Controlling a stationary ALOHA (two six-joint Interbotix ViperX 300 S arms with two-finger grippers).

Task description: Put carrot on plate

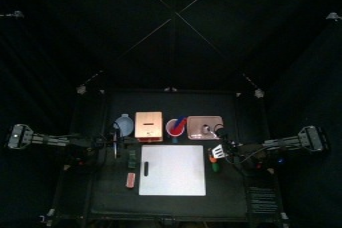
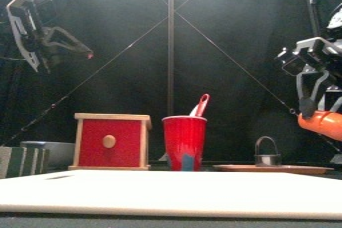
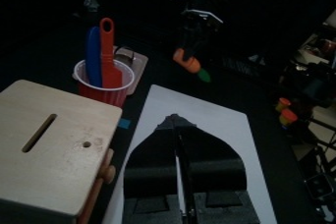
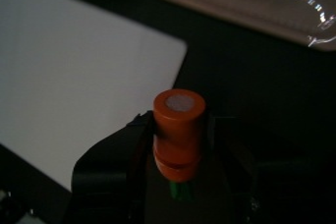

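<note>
The stubby orange carrot lies nearly level between the jaws of my right gripper, which is shut on it. In the front view the carrot hangs clear of the table at the right, under the right gripper. The pinkish-tan plate lies on the table beyond the gripper and lower than the carrot, seen too as the plate and, at the back right, the plate. My left gripper hovers shut to the left of the white sheet, holding nothing.
A white sheet covers the table's front middle. Behind it stand a tan box and a red cup with utensils in it. A small pinkish-red bar lies left of the sheet. Something small with a dark loop sits on the plate.
</note>
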